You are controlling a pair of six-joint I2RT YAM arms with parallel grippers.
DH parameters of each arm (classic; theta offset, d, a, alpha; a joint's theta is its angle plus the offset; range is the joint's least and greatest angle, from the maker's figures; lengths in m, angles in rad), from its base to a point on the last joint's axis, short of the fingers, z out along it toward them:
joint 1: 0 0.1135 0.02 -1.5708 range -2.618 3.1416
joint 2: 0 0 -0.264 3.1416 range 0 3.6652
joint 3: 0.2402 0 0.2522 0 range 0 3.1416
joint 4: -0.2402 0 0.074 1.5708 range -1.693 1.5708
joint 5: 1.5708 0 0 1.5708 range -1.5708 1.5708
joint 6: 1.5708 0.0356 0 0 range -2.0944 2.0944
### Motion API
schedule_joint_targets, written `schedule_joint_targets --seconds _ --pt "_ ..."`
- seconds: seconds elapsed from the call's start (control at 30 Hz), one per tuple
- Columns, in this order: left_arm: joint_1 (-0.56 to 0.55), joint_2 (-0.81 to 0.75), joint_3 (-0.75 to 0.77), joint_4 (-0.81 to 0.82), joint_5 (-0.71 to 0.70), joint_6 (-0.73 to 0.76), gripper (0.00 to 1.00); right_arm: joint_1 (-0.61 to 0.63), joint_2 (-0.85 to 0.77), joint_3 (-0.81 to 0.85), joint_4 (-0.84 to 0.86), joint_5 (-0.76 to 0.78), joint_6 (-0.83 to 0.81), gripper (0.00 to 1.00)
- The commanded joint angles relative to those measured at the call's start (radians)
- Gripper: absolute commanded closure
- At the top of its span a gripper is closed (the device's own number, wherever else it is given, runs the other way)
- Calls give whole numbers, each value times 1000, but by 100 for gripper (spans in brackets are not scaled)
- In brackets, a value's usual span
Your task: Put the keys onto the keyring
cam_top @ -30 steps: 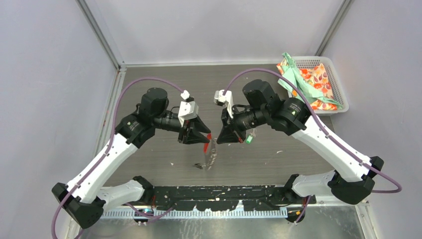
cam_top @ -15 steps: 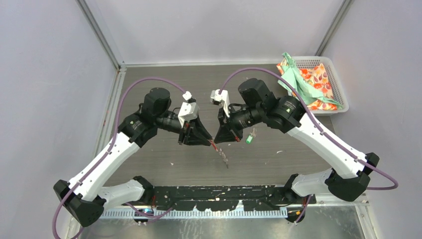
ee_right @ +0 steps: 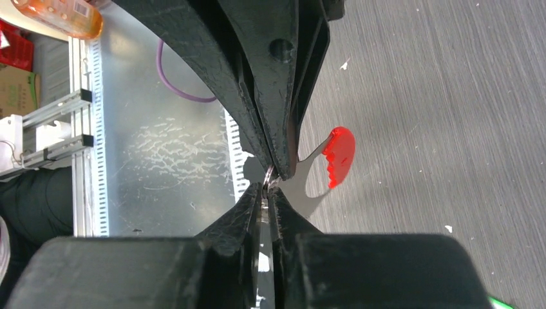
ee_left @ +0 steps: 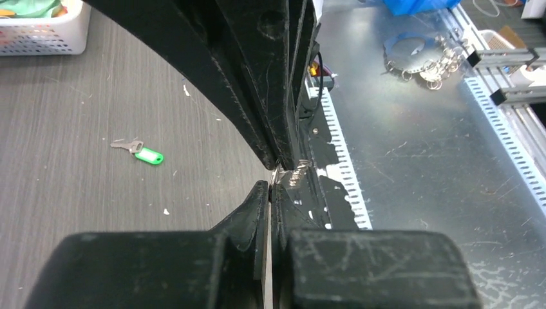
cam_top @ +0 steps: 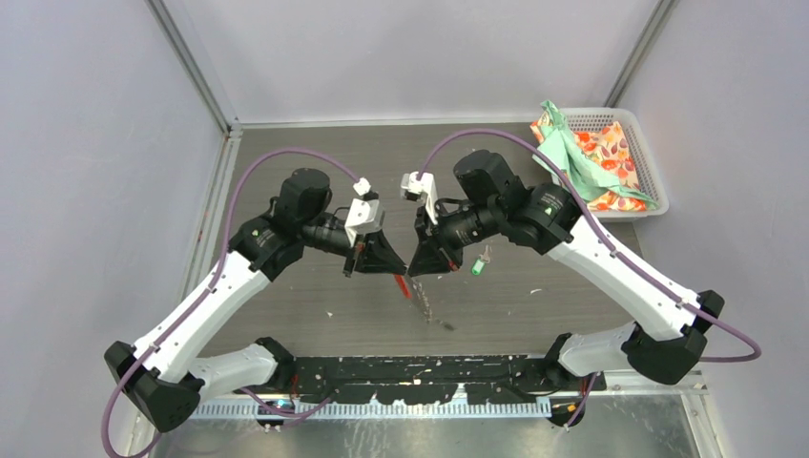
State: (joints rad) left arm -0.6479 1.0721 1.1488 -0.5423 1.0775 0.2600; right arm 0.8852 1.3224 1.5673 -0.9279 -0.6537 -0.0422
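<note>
Over the dark table [cam_top: 315, 153], we see left gripper [ee_left: 268, 192] and right gripper [ee_right: 266, 192] both pinched shut on the keyring [ee_right: 339, 156]. The green-tagged key [ee_left: 145, 154] lies loose nearby. Threading has not begun, and we judge one gripper must release and fetch it.

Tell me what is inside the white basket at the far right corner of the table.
A green cloth and an orange floral cloth fill the basket; whatever lies beneath them is covered.
</note>
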Motion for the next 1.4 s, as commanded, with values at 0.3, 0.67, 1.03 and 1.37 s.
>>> schedule_joint_targets --seconds 0.3,0.67,1.03,1.37 --pt "-7 -151 -40 195 140 262 100 -22 -378 -226 389 208 148 54" --pt "-37 -153 72 211 234 404 100 -22 -543 -366 571 333 162 53" --pt "-67 -161 109 263 232 400 100 -21 -535 -394 650 272 159 53" --pt "-123 -135 112 557 213 -8 100 -22 -521 -425 794 22 184 46"
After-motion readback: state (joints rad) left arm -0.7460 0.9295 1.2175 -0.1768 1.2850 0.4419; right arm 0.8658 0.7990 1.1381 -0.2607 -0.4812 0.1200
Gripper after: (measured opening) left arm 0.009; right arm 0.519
